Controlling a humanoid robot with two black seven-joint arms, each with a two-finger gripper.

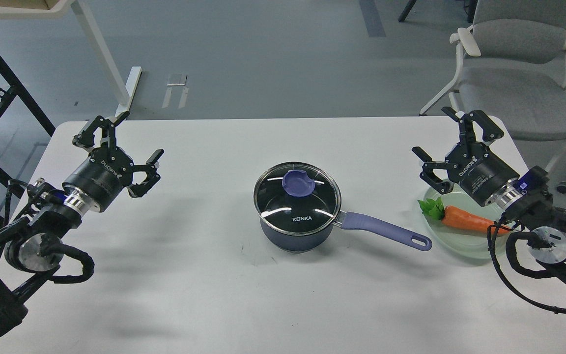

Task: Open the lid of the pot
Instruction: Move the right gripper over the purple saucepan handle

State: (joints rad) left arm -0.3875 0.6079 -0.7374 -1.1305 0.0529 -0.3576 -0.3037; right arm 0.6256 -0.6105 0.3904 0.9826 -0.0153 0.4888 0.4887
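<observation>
- Left gripper point(127, 139): raised over the white surface point(189, 275) at its left side, fingers point(151, 162) spread wide, gripping nothing.
- Well right of those fingers, near the middle: the pot point(297, 231), dark navy, upright, purple-blue handle point(386, 229) pointing right toward the right gripper.
- On the pot: the pot lid point(297, 196), clear glass, steel-rimmed, seated flat and closed, knob point(298, 183) on top, KONKA lettering toward the near edge.
- Just beyond the handle's tip, under the right arm: pale green plate point(465, 246) carrying a carrot point(467, 220).
- Right gripper point(435, 135): above the plate's far edge, fingers point(428, 157) spread apart, empty, well clear of the lid.
</observation>
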